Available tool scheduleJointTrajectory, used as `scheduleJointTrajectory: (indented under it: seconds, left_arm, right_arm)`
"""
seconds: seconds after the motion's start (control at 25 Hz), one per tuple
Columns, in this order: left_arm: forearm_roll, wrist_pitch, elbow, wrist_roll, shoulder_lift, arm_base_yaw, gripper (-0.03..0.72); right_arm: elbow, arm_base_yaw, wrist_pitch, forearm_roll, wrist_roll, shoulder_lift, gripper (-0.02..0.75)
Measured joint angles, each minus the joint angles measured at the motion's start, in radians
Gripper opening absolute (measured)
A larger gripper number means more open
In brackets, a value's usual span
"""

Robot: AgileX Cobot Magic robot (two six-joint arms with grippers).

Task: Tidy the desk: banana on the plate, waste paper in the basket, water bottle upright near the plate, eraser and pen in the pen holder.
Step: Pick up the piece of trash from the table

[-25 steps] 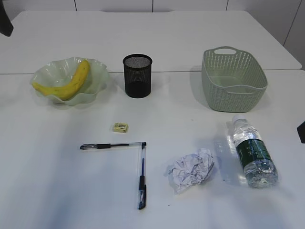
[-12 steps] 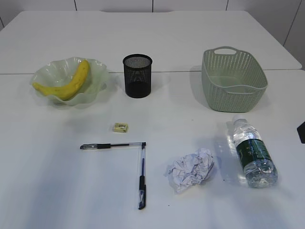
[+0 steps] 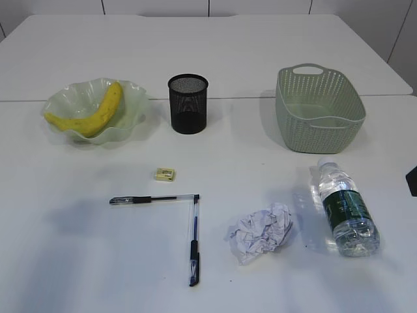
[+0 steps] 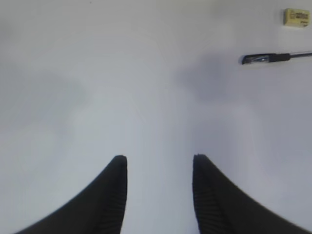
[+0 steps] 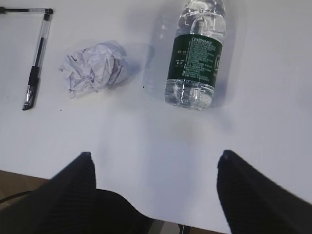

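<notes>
The banana lies in the pale green plate at the back left. The crumpled waste paper and the water bottle, on its side, lie at the front right. The eraser lies near two pens that form an L. The pen holder and the basket stand at the back. My left gripper is open and empty above bare desk, left of the horizontal pen. My right gripper is open and empty, near the desk's front edge, short of the bottle and paper.
The desk has a seam across it behind the plate and basket. A dark sliver shows at the right edge of the exterior view. Only the tip of my right gripper shows in the exterior view. The upright pen lies left of the paper.
A dark part at the top left corner of the exterior view has gone out of view. The shadow on the left of the desk has shifted. The objects have not moved.
</notes>
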Motion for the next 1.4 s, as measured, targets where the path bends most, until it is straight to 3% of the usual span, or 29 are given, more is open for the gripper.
scheduleJointTrajectory:
  seconds: [0.32,0.72,0.84,1.08,1.2,1.4]
  left_arm:
    - [0.032,-0.002,0.118,-0.048,-0.125,0.0,0.316]
    - [0.069,-0.044,0.138,-0.13,-0.161,0.003,0.316]
    - [0.071,-0.078,0.138,-0.148,-0.161,0.044,0.316]
    - [0.073,-0.097,0.138,-0.141,-0.147,0.22,0.316]
    - [0.054,-0.097,0.138,-0.106,-0.129,0.243,0.316]
    - [-0.117,-0.032,0.138,0.06,-0.108,0.243,0.3]
  right_arm:
    - [0.0,0.0,0.004,0.024,-0.026,0.0,0.574]
    - [0.0,0.063,0.007,0.072,-0.067,0.0,0.574]
    - [0.0,0.071,0.007,0.076,-0.069,0.011,0.574]
    - [-0.013,0.073,0.009,0.097,-0.082,0.061,0.574]
    - [-0.048,0.075,0.011,0.103,-0.089,0.097,0.574]
    - [-0.116,0.108,0.02,0.106,-0.103,0.181,0.574]
